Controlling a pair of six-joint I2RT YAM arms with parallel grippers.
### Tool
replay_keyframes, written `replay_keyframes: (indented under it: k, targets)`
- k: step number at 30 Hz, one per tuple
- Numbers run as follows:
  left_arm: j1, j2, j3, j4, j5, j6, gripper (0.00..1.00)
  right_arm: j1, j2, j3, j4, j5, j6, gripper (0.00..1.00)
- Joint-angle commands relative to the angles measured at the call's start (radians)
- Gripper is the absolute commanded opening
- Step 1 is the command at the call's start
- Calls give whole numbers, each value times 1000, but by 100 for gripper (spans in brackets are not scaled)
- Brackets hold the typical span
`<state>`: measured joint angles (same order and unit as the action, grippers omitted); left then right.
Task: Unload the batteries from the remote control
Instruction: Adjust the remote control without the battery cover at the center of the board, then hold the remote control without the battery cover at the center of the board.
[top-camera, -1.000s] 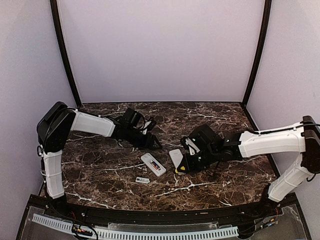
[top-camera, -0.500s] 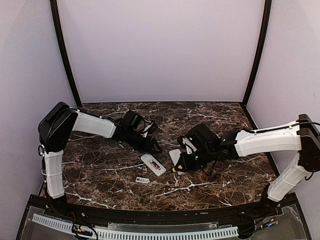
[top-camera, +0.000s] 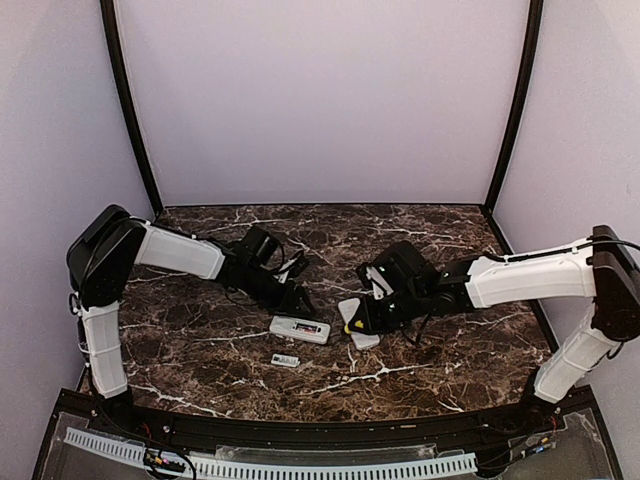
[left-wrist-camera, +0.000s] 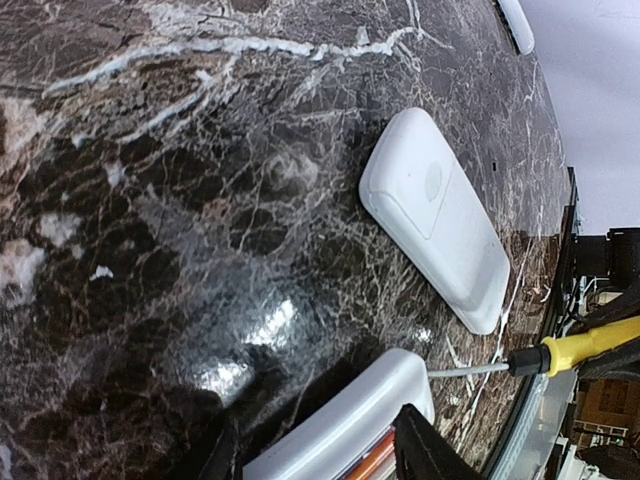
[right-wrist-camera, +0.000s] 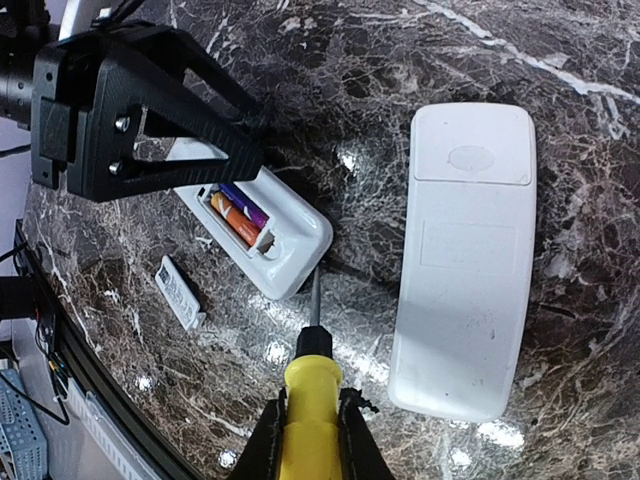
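Prying next, I reckon: right tool (right-wrist-camera: 310, 435) clamped tight on screwdriver (right-wrist-camera: 312, 395), tip at edge of open remote (right-wrist-camera: 292, 248), left-centre of right wrist view, batteries (right-wrist-camera: 238, 215) sitting in its bay. Meanwhile left tool (left-wrist-camera: 325, 455) half-spread, pinching remote sides. Would go slow, lever under battery end.

Open remote (left-wrist-camera: 350, 415) half off-frame

Glossy, marble-patterned tabletop (left-wrist-camera: 150, 250) — smooth white plastic remote (right-wrist-camera: 300, 245), screwdriver (right-wrist-camera: 311, 400) with shiny yellow handle, metal shaft.
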<state>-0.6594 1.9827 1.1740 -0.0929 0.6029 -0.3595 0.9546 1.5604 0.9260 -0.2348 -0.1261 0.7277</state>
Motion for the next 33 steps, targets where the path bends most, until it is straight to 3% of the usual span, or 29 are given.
replay_keyframes:
  k: [1, 10, 14, 26, 33]
  targets:
    - [-7, -68, -37, -85, 12, 3, 51, -21, 24, 42, 75, 17, -27, 0]
    - [-8, -157, -85, -127, 26, -19, 52, -61, 38, 79, 61, 45, -80, 0]
    - [-8, -225, -96, -156, -73, -34, 53, -67, 1, 108, -5, 75, -141, 0]
    - [-8, -414, -269, -112, -223, -268, 56, 5, -11, 211, -147, 37, -152, 0]
    - [-7, -399, -331, -43, -180, -344, 50, 57, 72, 313, -244, 116, -115, 0]
